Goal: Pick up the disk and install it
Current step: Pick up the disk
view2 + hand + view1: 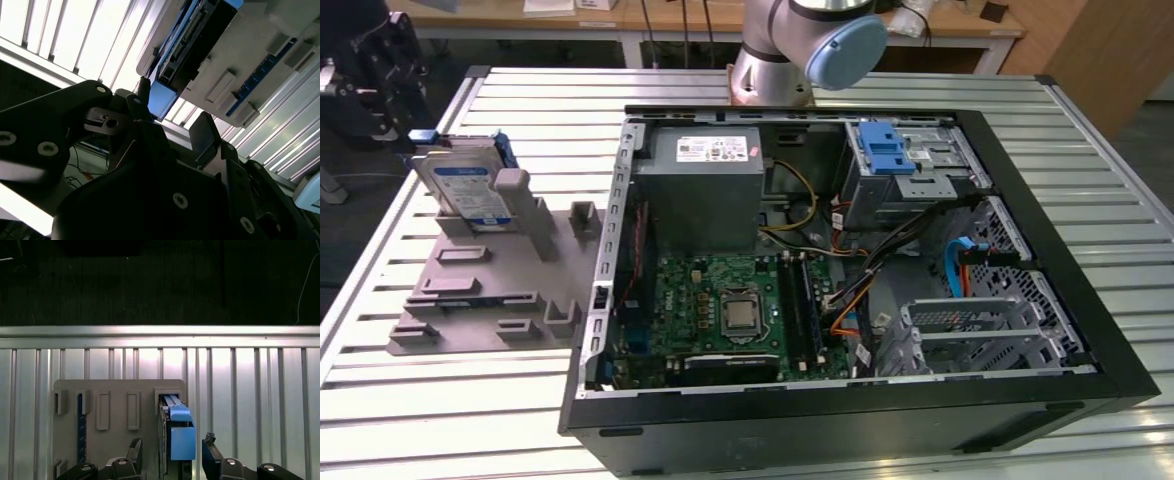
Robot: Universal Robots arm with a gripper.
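Observation:
The disk (467,188), a silver drive with a blue-and-white label in a blue carrier, stands on edge in a slot of the grey holder (480,300) at the exterior view's left. My gripper (400,120) hovers just beyond its far end, by the blue end tab. In the first wrist view the gripper (172,442) is open, one finger on each side of the blue tab (181,437) with a gap on both sides. The second wrist view shows the same: the gripper (172,112) straddles the tab (161,99), and the disk (195,35) runs on into the holder.
An open computer case (1067,270) lies on the slatted metal table (454,420). Inside are a blue-latched drive cage (901,150), a grey power supply (707,190), a motherboard (734,310) and cables. The arm's base (787,50) stands behind the case.

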